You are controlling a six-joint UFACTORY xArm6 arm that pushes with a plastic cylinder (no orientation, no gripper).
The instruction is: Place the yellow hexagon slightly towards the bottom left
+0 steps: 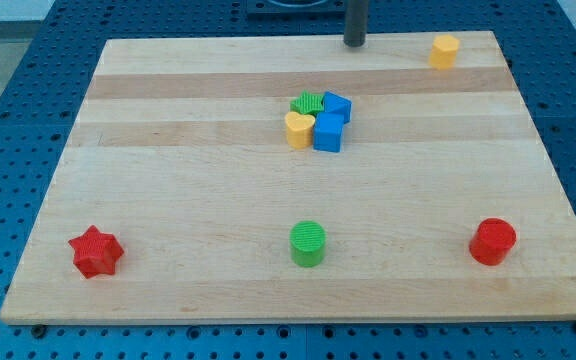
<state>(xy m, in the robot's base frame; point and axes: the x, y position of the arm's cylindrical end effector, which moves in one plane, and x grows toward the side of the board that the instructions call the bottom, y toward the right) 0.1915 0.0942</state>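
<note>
The yellow hexagon (pixel 445 50) sits near the top right corner of the wooden board (pixel 168 180). My tip (pixel 354 45) rests on the board at the view's top centre, well to the left of the yellow hexagon and apart from it. Below my tip, near the board's middle, a cluster holds a yellow heart (pixel 299 129), a green block (pixel 308 103) and two blue blocks (pixel 336 106) (pixel 329 132), all touching.
A red star (pixel 95 251) lies at the bottom left. A green cylinder (pixel 307 243) stands at the bottom centre. A red cylinder (pixel 492 241) stands at the bottom right. The board lies on a blue perforated table.
</note>
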